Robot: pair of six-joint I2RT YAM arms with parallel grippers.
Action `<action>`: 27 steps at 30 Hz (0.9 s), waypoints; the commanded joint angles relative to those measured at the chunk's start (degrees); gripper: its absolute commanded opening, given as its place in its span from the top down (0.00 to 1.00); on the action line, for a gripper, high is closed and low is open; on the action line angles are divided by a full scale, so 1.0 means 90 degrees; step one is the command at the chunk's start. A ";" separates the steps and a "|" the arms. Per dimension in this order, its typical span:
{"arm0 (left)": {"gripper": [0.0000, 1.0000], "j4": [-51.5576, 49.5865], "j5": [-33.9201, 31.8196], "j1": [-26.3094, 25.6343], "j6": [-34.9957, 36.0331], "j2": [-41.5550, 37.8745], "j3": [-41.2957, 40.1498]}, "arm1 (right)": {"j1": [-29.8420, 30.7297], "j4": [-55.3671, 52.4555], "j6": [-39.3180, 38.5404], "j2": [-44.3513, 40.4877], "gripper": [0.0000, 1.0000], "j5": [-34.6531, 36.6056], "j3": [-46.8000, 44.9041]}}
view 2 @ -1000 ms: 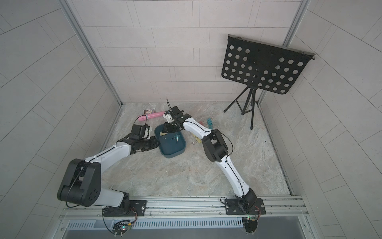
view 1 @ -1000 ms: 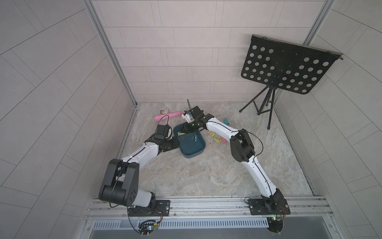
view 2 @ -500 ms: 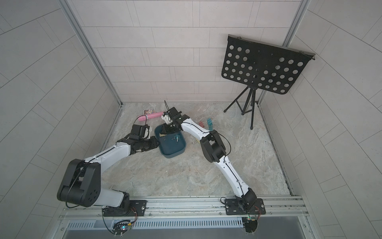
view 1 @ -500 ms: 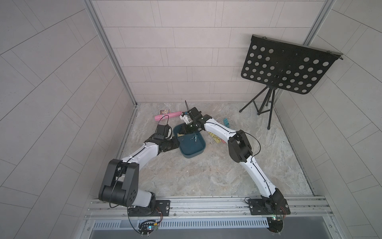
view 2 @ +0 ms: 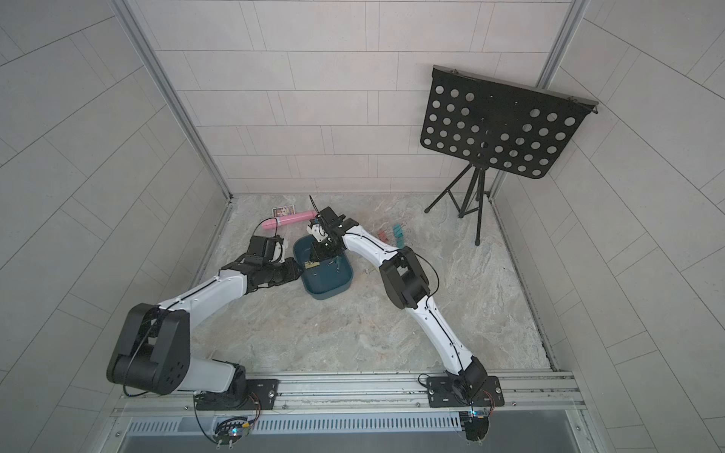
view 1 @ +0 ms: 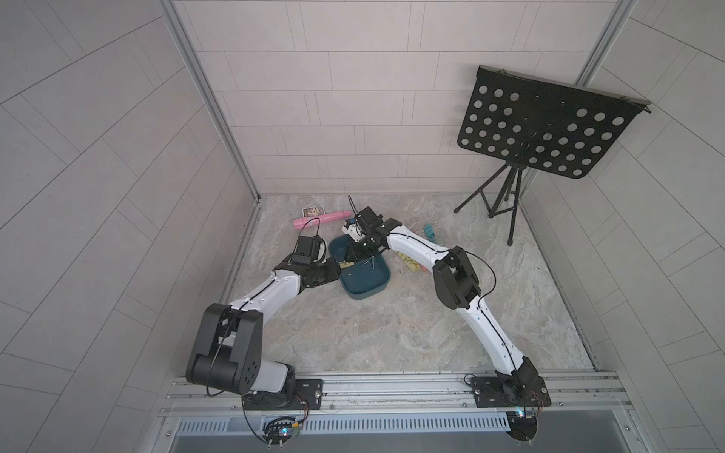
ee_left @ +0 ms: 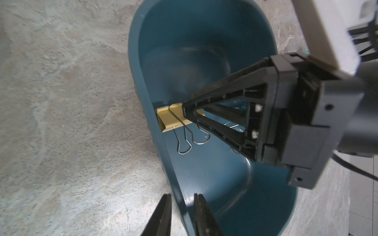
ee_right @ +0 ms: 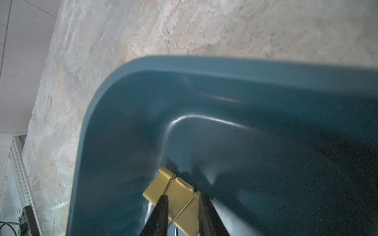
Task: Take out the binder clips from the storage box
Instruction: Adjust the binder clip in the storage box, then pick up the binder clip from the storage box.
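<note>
Right wrist: right jaws pinch yellow binder clip (ee_right: 176, 191) in storage box (ee_right: 204, 67); left jaws clamp its rim.

Right fingers (ee_left: 225, 84) grip yellow clip (ee_left: 171, 120) at box (ee_left: 134, 53) rim

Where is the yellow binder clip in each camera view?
Both top views: yellow binder clip at the storage box wall on the robot's left.
Left wrist: against the box's rim, wire handles hanging inside.
Right wrist: just before the box's rounded corner.
Shared landmark: the box's teal rim.
</note>
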 commanded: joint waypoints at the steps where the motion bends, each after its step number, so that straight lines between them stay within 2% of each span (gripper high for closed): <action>1: 0.72 -0.0096 -0.0028 -0.0027 0.0058 -0.0148 -0.0089 | -0.0033 -0.0560 -0.0490 -0.0455 0.71 0.0425 -0.0084; 9: 0.72 -0.0100 -0.0035 -0.0035 0.0068 -0.0157 -0.0092 | -0.0023 -0.0727 -0.1036 -0.1082 0.69 0.0705 -0.0303; 16: 0.72 -0.0112 -0.0037 -0.0024 0.0078 -0.0155 -0.0087 | 0.0179 -0.0736 -0.2377 -0.1618 0.63 0.0808 -0.0868; 21: 0.72 -0.0136 -0.0033 -0.0028 0.0070 -0.0162 -0.0091 | 0.0265 -0.0656 -0.2944 -0.1647 0.62 0.0795 -0.1065; 27: 0.72 -0.0188 -0.0092 -0.0029 0.0044 -0.0309 -0.0122 | 0.0326 -0.0376 -0.3117 -0.1514 0.61 0.0692 -0.1130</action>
